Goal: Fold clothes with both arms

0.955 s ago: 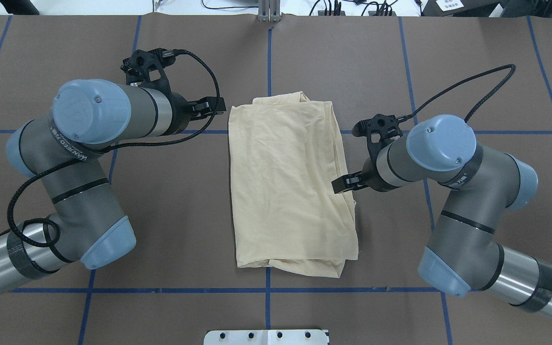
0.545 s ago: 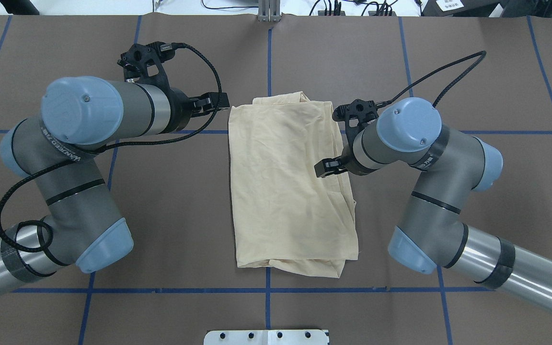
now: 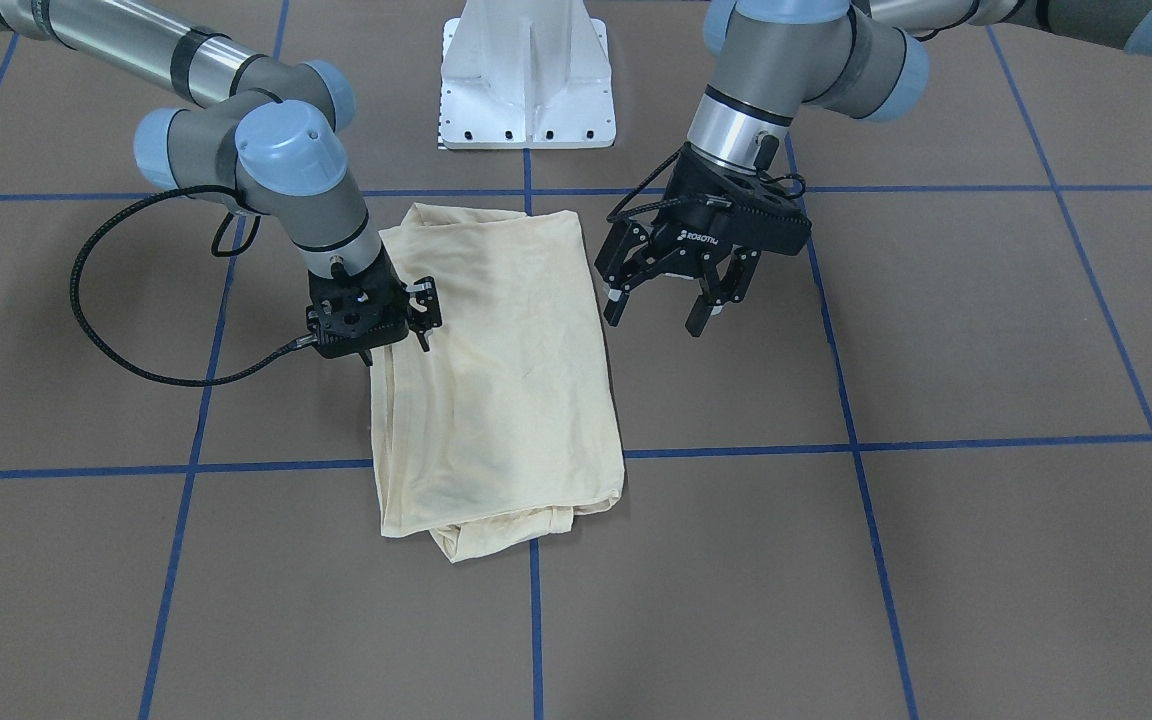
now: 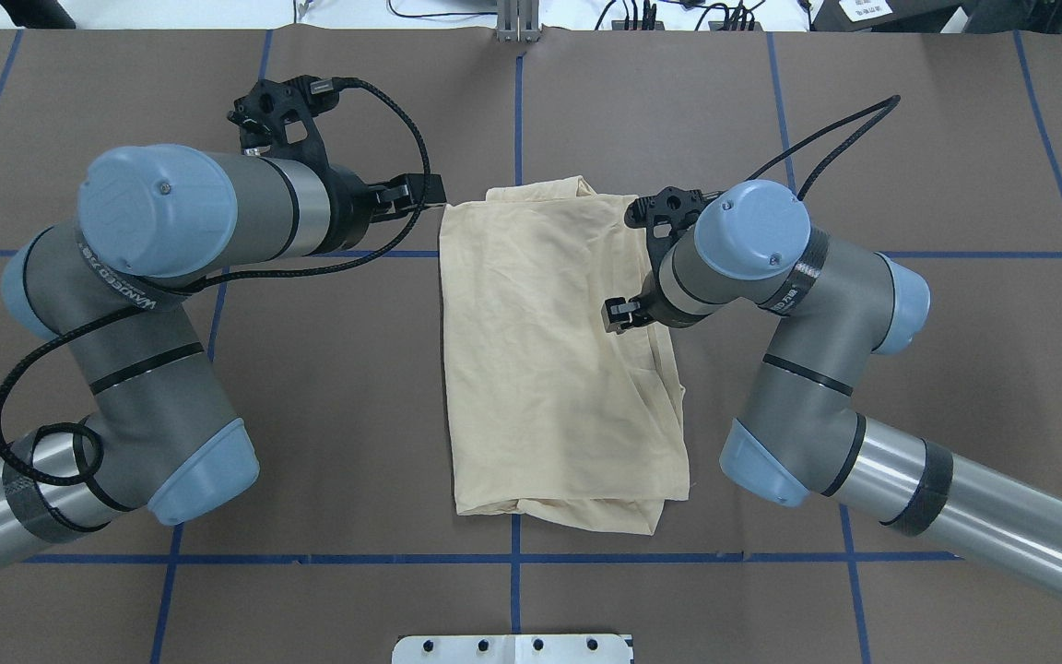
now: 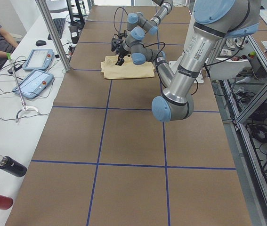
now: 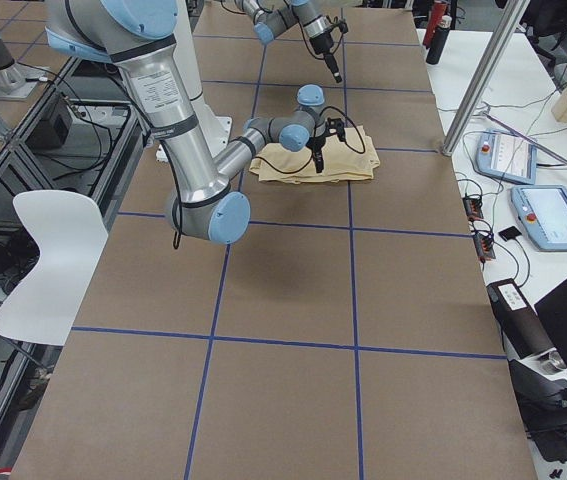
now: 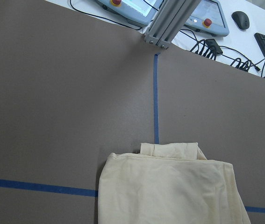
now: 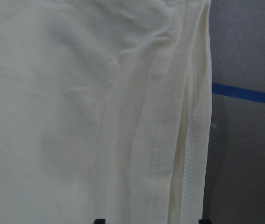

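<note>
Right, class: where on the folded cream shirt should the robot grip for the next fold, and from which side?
Probably the right long edge of the shirt, from above at the right side: it lies flat as a long rectangle, offering only edges.

The cream-yellow T-shirt (image 4: 549, 369) lay flat, folded into a tall rectangle (print hidden, a small flap poking past its far edge). The left arm (image 4: 171, 221) hung beside the far-left corner, its left gripper (image 3: 654, 322) spread wide; the right arm (image 4: 761, 267) pointed down over the hemmed right edge.
</note>
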### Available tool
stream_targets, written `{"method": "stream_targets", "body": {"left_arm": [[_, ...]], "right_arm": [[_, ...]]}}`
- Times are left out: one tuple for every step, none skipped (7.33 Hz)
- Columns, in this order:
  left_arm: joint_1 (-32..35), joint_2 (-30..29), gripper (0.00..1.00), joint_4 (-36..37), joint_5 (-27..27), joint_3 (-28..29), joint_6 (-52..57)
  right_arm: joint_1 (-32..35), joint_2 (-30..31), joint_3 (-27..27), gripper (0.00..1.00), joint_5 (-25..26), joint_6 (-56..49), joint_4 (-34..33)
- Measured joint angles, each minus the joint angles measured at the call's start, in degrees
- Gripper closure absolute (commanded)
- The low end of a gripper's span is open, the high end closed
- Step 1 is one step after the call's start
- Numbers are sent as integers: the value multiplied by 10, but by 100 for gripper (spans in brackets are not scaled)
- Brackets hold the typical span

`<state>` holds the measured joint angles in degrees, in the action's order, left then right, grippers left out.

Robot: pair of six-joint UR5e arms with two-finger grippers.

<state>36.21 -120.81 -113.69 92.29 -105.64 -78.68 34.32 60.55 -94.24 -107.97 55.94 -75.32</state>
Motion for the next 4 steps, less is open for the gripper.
{"method": "stream_targets", "body": {"left_arm": [[0,-1,0,0,0,0,0],[0,-1,0,0,0,0,0],[0,-1,0,0,0,0,0],[0,-1,0,0,0,0,0]], "right_arm": [[1,0,2,64,0,1,0],[2,-1,7,64,0,1,0],[2,-5,16,65,0,0,0],[2,-13,30,65,-1,-2,0]]}}
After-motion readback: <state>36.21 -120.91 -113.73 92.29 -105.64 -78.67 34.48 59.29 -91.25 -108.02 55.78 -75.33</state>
